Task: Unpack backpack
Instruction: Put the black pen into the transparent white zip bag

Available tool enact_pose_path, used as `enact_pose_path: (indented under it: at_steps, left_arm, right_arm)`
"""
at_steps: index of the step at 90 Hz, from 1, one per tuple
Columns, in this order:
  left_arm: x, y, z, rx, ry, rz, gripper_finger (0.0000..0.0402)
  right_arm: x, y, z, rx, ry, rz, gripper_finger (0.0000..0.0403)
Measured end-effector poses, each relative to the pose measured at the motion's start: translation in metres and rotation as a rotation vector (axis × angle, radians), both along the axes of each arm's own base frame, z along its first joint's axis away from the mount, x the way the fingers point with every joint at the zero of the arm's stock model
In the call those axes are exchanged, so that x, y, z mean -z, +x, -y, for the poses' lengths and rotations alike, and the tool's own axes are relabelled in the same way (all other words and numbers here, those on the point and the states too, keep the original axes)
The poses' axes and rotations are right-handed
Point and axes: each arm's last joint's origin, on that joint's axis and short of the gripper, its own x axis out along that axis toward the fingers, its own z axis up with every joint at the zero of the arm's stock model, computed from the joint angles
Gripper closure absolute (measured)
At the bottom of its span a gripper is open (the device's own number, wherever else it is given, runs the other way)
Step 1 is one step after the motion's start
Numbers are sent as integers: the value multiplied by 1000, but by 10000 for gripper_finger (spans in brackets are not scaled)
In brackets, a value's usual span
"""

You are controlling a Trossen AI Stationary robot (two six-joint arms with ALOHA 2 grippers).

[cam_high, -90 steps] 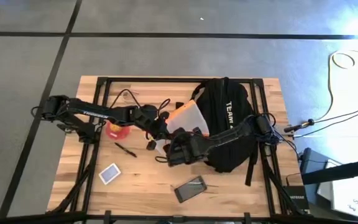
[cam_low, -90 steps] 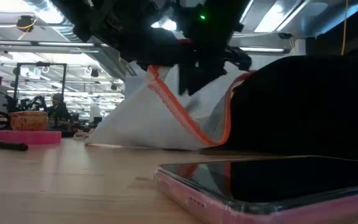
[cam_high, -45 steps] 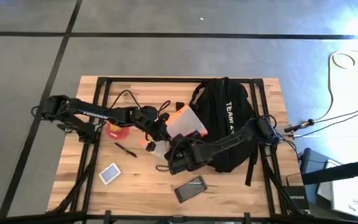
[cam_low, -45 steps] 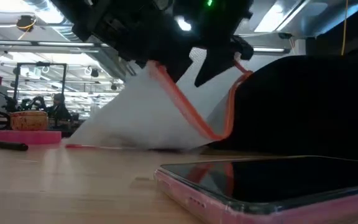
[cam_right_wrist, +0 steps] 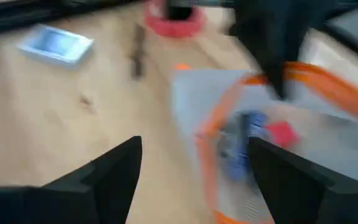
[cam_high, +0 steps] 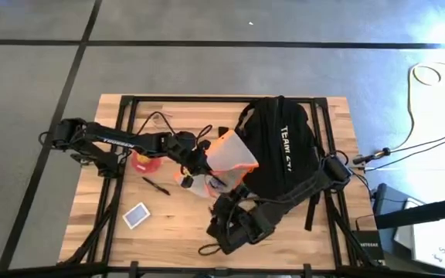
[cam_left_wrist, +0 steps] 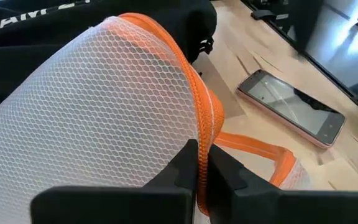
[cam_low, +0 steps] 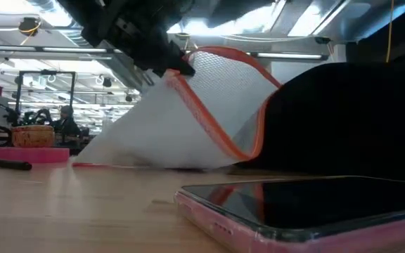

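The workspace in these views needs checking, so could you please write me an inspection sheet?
Surface: wooden table, black frame on top.
Job's things: backpack lying at the table's right; white mesh pouch with orange zipper partly out beside it.
Clutter: pink-cased phone, pen, blue card, red ring-shaped item.
End effectors: left end effector shut on the pouch's zipper edge; right end effector open above the table near the pouch.
Cables: black cable on the table; yellow cord on the floor.
Surroundings: workshop room behind; person far off.
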Motion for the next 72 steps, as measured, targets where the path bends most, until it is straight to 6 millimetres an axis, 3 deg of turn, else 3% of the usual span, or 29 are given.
enact_pose_path:
  at_steps: [19,29,41,51,72]
  left_arm:
    - [0,0,0,-4,-8,3,402]
    - [-1,0,0,-6,-13,4,402]
    - [-1,1,0,-6,-15,10,402]
    - [-1,1,0,-8,-17,9,402]
    - [-2,1,0,-10,-15,16,402]
  right_arm:
    - [52,34,-12,-186,-5,218,146]
    - [74,53,-1,-260,42,339,170]
    - [114,76,19,-339,79,365,180]
    - [123,102,40,-370,150,412,161]
    - [144,139,54,-429,-32,346,101]
